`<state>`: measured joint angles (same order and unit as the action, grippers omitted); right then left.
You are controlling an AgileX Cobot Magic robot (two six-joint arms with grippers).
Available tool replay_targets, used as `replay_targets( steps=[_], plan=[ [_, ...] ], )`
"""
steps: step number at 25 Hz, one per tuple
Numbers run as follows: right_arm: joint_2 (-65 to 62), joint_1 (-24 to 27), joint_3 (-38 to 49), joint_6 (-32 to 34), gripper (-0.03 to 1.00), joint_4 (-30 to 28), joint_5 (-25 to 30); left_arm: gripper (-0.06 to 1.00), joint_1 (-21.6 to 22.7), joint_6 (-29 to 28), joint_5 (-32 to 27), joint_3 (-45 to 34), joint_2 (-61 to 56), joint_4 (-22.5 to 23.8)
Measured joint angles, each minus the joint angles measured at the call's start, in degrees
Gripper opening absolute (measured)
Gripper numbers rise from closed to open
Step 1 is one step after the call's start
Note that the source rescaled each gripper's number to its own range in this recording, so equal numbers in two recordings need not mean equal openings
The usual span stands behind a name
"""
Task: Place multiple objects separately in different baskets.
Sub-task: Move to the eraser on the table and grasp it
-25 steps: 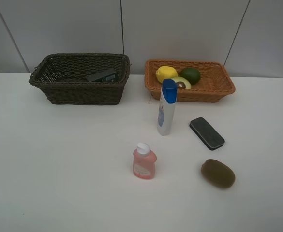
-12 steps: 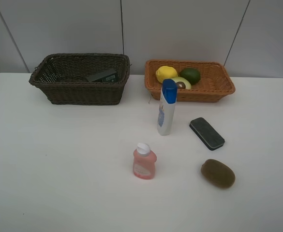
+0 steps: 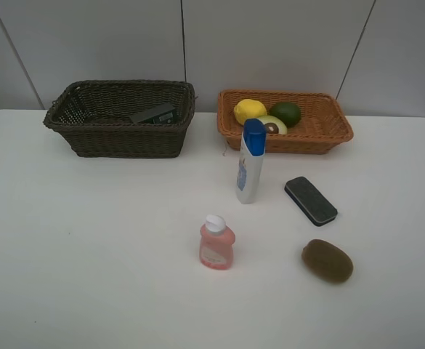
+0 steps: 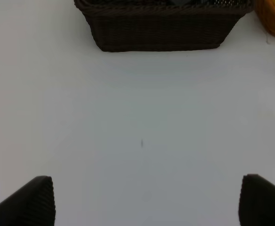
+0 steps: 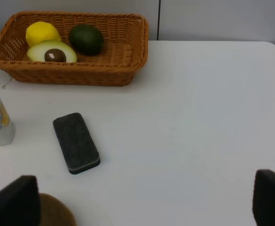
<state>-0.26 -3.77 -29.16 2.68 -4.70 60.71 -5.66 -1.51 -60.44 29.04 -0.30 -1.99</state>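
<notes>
Left wrist shows ribbed left jaws released over smooth table (image 4: pixel 142 117); right jaws likewise.

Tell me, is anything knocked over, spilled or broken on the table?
Nothing stands out. The blue-capped bottle and the pink bottle stand upright, the eraser lies flat, and the kiwi sits whole on the table. The lemon, avocado and lime rest inside the orange basket. No spill shows.

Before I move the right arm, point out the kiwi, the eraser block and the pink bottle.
kiwi (image 3: pixel 328 262): exterior high view, middle of its brown skin.
eraser block (image 5: pixel 76 142): right wrist view, centre of its dark top face.
pink bottle (image 3: pixel 216 251): exterior high view, pink body below the cap.
</notes>
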Motion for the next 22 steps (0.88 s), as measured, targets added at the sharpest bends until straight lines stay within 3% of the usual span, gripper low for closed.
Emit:
replay_targets(
  steps=[16,22],
  plan=[
    [0.1,0.0,0.0,0.0,1.0,-0.3,0.0,0.99,0.0,0.2,0.0,0.0,-0.1,-0.1],
    [10.3,0.0,-1.3,0.0,1.0,-3.1,-2.3,0.99,0.0,0.2,0.0,0.0,-0.1,-0.1]
  ],
)
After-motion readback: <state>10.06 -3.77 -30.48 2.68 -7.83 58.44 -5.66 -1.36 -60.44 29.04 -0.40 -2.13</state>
